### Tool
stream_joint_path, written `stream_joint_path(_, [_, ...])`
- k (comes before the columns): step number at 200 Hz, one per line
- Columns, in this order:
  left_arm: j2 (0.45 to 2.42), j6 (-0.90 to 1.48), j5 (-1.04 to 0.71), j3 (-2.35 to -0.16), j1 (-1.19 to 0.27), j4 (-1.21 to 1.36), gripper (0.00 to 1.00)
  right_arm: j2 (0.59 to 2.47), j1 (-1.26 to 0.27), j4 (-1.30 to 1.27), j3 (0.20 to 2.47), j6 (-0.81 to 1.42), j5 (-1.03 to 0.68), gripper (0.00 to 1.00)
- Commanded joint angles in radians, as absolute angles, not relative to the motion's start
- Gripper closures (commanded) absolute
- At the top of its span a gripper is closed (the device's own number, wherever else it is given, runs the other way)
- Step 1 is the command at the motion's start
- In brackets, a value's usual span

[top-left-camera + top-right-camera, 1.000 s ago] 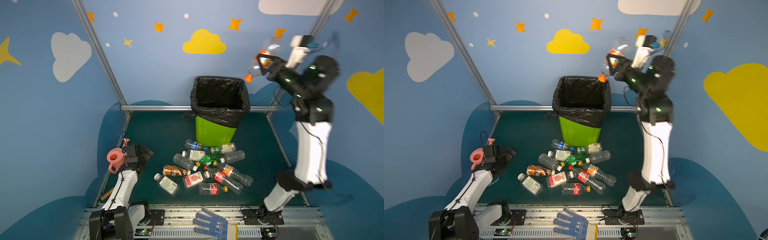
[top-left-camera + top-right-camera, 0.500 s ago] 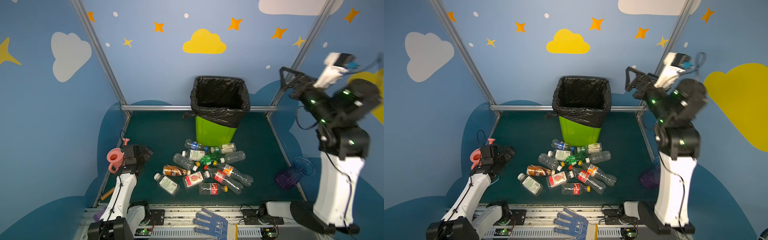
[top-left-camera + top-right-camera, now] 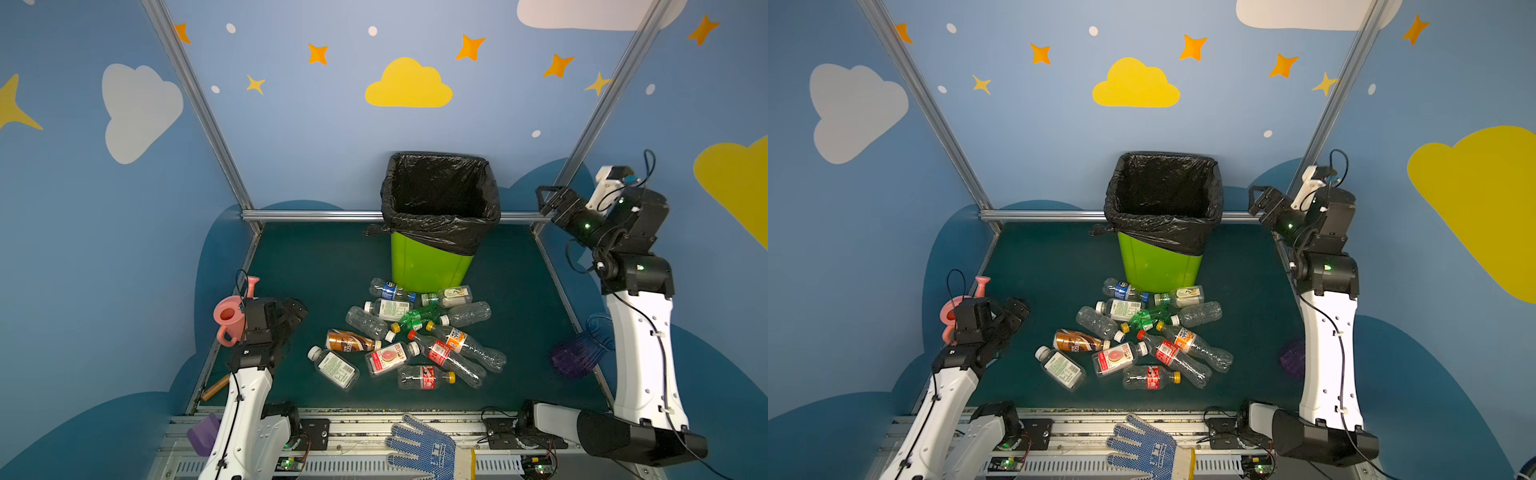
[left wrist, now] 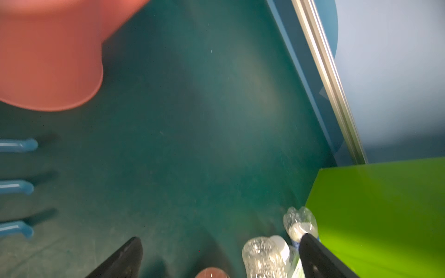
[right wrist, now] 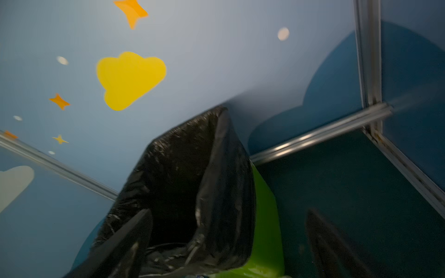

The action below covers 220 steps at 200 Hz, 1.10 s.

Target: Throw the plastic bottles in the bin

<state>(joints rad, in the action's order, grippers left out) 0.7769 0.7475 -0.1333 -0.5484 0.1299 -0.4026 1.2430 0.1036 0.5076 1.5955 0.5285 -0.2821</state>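
- Left fingers [image 4: 120, 261] stood apart, empty, beside the pink watering can [image 3: 228, 318].
- Right fingers [image 5: 122, 248] stood apart, empty — raised near the bin [image 3: 428, 268], at rim height.
- The plastic bottles [image 3: 386, 357] lay heaped on the desk [image 3: 316, 266] before the bin.

I note, in both top views: pink watering can [image 3: 227, 318] lower left, purple ribbed vase [image 3: 575, 357] lower right, blue dotted glove [image 3: 419, 451] bottom centre.

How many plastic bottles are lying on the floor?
12 bottles in one pile before the bin: two at its foot, four mid-pile, six nearer the front edge. Others may be hidden inside the bin.
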Motion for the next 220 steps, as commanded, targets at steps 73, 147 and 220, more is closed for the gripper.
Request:
stream_joint_path(73, [0.556,0.961,-0.043,-0.513,-0.128,-0.674,0.0,0.995,0.177,0.444,1.004,0.606,-0.338,0.02])
stream_joint_path(147, [0.624,1.161,0.231,-0.576,-0.502,-0.903,0.0,0.988,0.21,0.425,0.899,0.632,-0.338,0.02])
stream_joint_path(220, [0.876,1.346,0.373,-0.632,-0.803,-0.908,0.0,1.02,0.256,0.402,0.862,0.64,-0.381,0.02])
